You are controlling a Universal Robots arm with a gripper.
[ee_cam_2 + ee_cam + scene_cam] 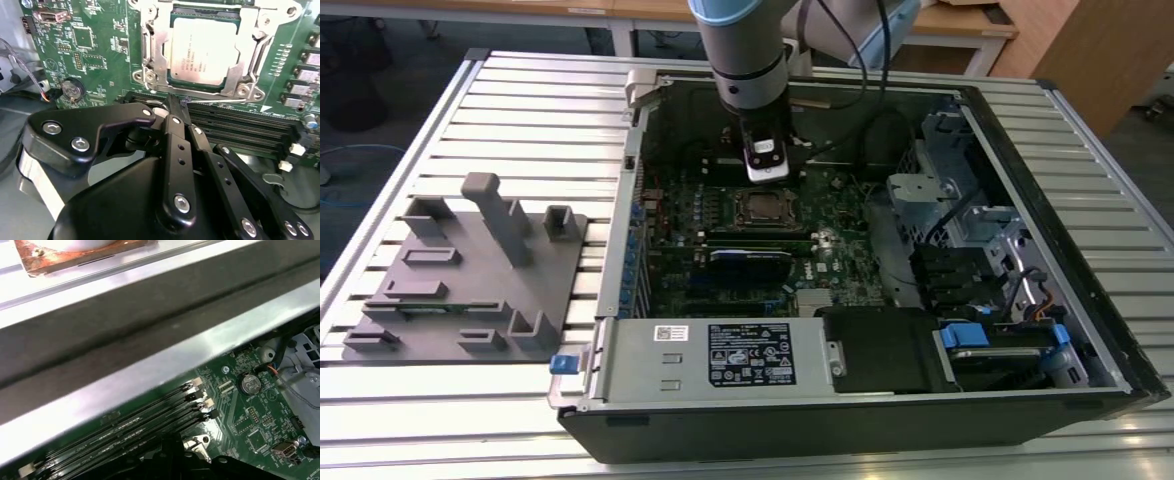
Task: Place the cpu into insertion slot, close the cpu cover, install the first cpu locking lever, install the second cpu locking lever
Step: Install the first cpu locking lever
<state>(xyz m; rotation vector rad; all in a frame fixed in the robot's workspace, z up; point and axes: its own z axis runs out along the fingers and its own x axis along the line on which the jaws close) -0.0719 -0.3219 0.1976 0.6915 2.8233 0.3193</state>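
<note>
A slatted metal counter (520, 110) carries an open black computer case (854, 430). Just beside the case, on the exterior view's left, sits a grey plastic holder (467, 290). Inside the case lie a green board (100, 60), long black memory sticks (240, 130), a coin battery (71, 90) and a labelled silver power box (707, 355).

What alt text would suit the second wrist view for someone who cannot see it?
A silver-grey chip, framed by a shiny metal cover, sits on a green circuit board. In the foreground the robot's black gripper, fingers together, points toward the cover's near edge, by long black memory sticks.
</note>
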